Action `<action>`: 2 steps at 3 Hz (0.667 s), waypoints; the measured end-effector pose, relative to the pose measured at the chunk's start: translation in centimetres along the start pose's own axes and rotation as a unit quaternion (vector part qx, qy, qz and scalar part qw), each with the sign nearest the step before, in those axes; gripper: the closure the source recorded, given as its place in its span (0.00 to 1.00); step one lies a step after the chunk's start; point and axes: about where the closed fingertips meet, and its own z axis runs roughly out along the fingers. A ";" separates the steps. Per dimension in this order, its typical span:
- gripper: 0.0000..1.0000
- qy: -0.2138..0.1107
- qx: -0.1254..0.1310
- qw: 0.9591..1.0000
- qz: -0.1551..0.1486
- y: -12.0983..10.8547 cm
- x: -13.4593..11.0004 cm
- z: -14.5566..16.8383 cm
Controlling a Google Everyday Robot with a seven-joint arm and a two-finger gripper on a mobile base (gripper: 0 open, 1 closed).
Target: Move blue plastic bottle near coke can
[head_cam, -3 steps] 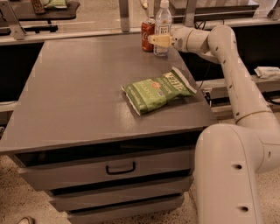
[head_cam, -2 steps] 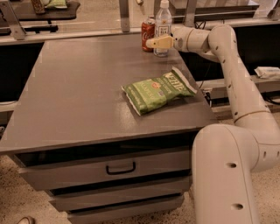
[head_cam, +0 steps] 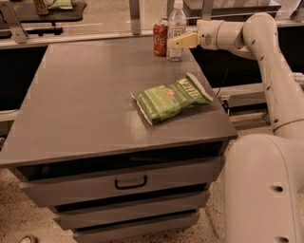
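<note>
The blue plastic bottle (head_cam: 176, 21), clear with a white cap and a white label, stands upright at the far right of the grey table (head_cam: 90, 99). The coke can (head_cam: 160, 37) stands just left of it, almost touching. My gripper (head_cam: 175, 42) reaches in from the right at the bottle's lower half. One tan finger (head_cam: 184, 41) lies across the front of the bottle and the other is hidden behind it. The jaws stand open around the bottle, which rests on the table.
A green chip bag (head_cam: 171, 97) lies on the table near its right edge, in front of the bottle. My arm (head_cam: 266, 57) runs down the table's right side. Drawers (head_cam: 128, 182) sit under the tabletop. Another table (head_cam: 47, 9) stands at the far left.
My gripper has drawn back slightly to the right. The bottle and the can have stayed where they were.
</note>
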 end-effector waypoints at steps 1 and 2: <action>0.00 0.011 -0.012 0.999 -0.031 2.9 -2.7 -3.6; 0.00 0.016 -0.034 0.997 -0.072 7.9 -6.3 -8.9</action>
